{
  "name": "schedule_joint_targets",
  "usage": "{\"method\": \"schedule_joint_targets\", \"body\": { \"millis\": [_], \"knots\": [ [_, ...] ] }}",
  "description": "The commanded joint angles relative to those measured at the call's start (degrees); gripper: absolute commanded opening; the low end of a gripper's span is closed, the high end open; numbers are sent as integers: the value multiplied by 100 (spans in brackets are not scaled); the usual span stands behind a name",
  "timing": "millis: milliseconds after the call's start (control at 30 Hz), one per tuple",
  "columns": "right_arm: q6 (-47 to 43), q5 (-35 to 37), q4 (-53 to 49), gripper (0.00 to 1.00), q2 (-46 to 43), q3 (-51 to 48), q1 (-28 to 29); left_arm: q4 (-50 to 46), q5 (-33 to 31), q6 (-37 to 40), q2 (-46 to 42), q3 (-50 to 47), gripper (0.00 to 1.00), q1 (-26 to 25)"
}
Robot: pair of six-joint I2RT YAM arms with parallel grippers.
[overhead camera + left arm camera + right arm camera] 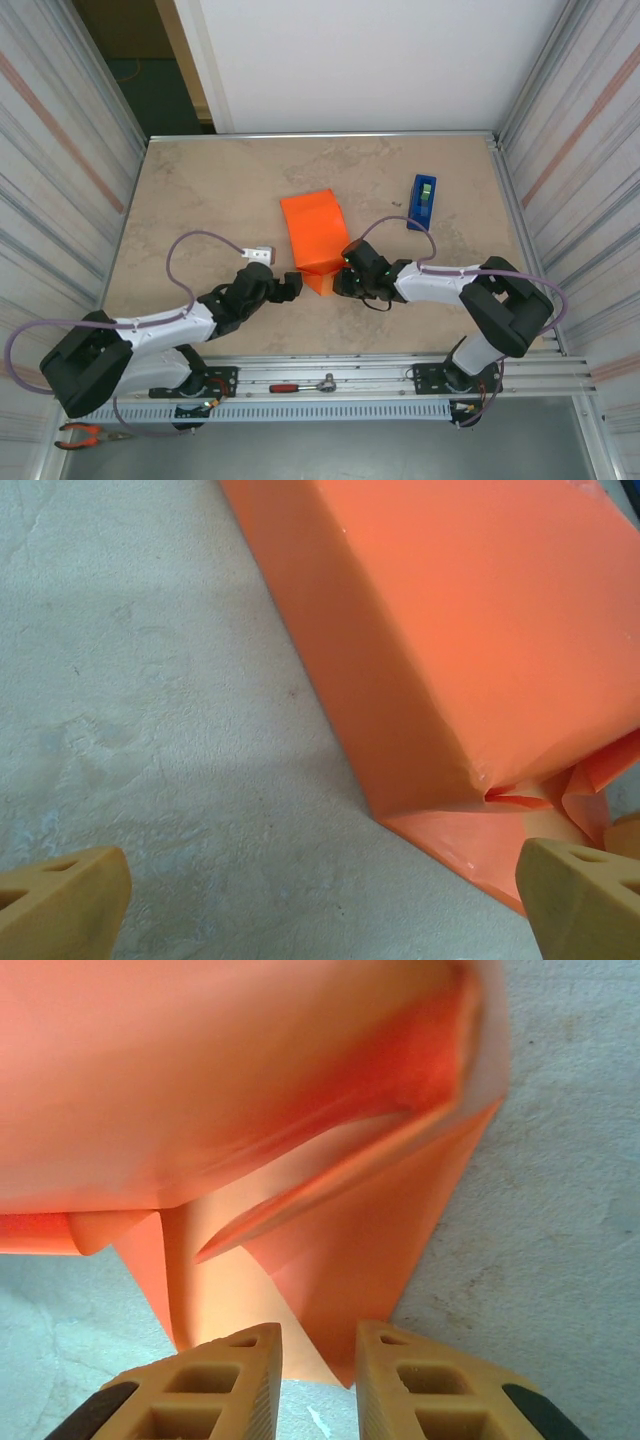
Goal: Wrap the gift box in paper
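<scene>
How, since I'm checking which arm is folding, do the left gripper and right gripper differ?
The left gripper has its jaws wide apart; the right gripper has its jaws only a small gap apart. The right gripper's jaws straddle the tip of a loose flap of the paper; the left gripper's jaws grip nothing. Both sit low at the paper's near end, facing each other.

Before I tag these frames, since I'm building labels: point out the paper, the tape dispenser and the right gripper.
paper (312, 228), top external view, its flat upper face.
tape dispenser (422, 201), top external view, middle of its blue body.
right gripper (320, 1345), right wrist view, midway between its fingertips.
</scene>
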Motion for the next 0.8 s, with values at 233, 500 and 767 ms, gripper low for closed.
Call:
{"method": "schedule_joint_targets", "body": {
  "millis": [233,500,767],
  "knots": [
    [121,31,-124,23,133,104,52,-16,50,-47,51,167,99,-52],
    [162,241,-331,23,-63,46,113,-8,58,-12,56,178,99,-52],
    [189,407,-484,23,-48,134,195,-22,85,-18,46,172,99,-52]
  ]
}}
